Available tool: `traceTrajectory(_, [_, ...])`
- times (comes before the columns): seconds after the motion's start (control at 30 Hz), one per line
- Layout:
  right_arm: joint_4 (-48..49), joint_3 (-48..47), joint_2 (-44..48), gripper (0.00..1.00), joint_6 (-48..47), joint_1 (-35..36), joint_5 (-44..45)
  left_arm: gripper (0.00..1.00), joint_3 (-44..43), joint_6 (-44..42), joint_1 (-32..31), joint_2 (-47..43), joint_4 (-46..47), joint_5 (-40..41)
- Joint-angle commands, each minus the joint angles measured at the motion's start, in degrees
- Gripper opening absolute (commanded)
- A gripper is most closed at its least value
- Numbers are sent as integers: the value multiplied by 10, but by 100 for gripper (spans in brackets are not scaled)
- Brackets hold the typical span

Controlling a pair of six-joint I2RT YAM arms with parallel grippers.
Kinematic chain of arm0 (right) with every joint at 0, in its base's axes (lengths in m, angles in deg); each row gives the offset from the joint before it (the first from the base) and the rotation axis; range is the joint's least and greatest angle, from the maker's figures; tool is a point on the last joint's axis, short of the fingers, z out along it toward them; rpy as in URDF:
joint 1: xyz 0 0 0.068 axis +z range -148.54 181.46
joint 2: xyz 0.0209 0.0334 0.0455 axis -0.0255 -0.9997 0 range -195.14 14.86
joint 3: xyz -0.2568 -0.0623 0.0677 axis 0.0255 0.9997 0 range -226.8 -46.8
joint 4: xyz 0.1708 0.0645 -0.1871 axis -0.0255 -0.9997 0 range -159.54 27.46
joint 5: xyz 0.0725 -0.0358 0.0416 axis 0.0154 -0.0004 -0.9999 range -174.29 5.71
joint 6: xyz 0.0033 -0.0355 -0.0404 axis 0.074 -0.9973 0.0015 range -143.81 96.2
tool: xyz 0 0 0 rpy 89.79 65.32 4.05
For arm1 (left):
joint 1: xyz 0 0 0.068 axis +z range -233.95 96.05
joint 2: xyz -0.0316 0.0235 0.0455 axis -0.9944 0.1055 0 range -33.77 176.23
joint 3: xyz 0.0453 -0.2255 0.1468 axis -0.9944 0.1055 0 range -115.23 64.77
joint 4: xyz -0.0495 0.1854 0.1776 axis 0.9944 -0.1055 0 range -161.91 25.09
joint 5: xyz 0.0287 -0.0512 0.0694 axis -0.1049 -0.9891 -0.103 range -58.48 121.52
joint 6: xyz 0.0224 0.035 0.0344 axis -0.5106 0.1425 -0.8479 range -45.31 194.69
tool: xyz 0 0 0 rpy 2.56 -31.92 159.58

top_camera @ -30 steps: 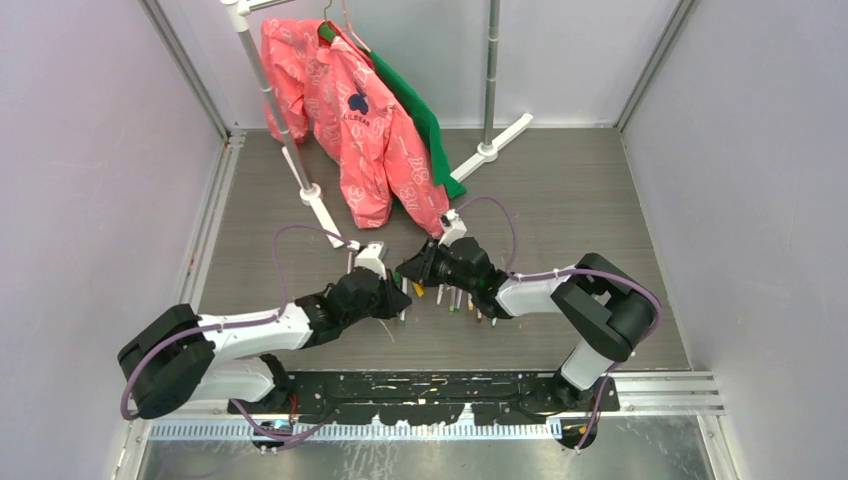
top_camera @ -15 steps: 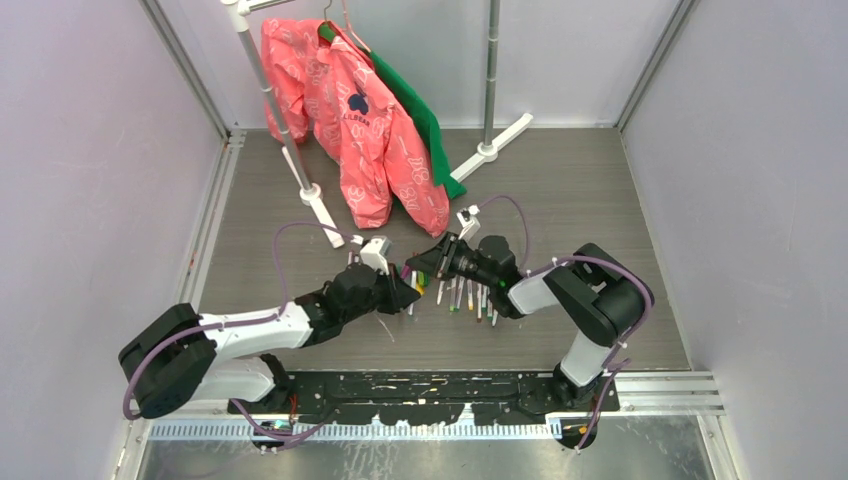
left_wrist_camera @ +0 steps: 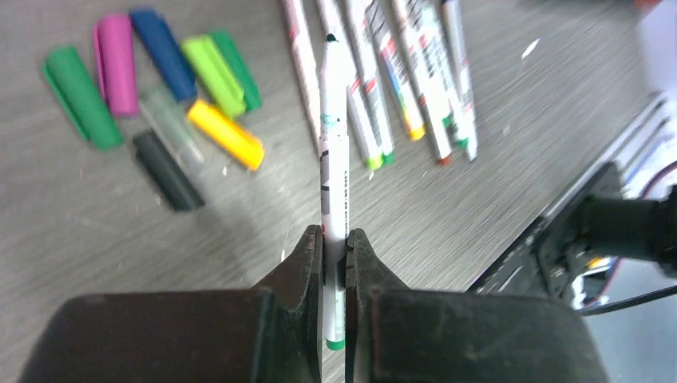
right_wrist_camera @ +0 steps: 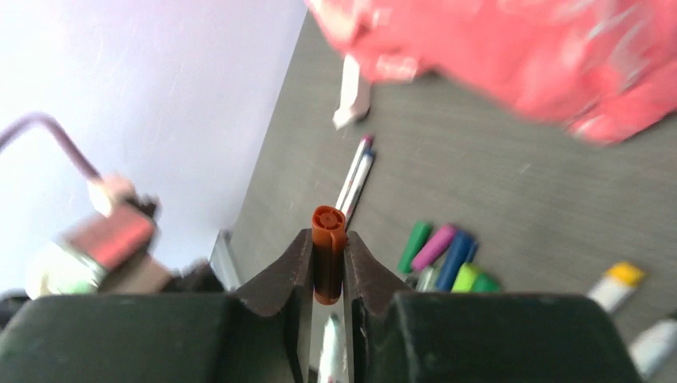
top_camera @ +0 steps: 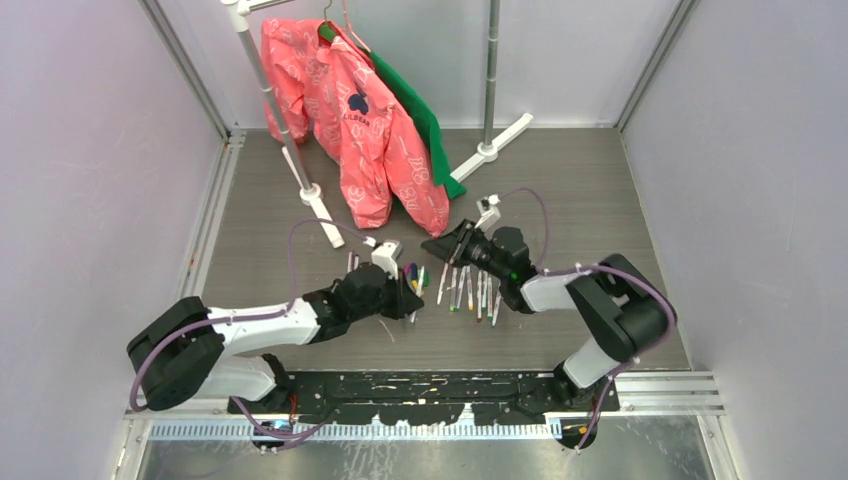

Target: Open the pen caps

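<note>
- Left fingers (left_wrist_camera: 335, 239): closed hard on the white pen (left_wrist_camera: 333, 144) near its back end, nib bare.
- Right fingers (right_wrist_camera: 328, 243): pinching the orange cap (right_wrist_camera: 328, 267) across its sides.
- Loose pen caps (left_wrist_camera: 116, 64): grouped on the table (left_wrist_camera: 495, 159).
- Caps are probably light, rigid and slick; grip at mid-length.

Row of pens (top_camera: 470, 292) lies on surface (top_camera: 600, 190) between left tool (left_wrist_camera: 335, 238) and right tool (right_wrist_camera: 327, 239). Loose pen caps (left_wrist_camera: 160, 88) just beside row, on left tool's side. Gap between tools narrow. Far side: pink jacket (top_camera: 370, 140) hangs low, rack feet (top_camera: 322, 212) on surface. Open surface far left and far right. Walls (top_camera: 90, 200) close both sides.
</note>
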Motion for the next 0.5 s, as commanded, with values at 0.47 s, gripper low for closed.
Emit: traceTrajectory(0.47, [-366, -131, 70, 1, -151, 47, 262, 0, -30, 42, -49, -82, -223, 240])
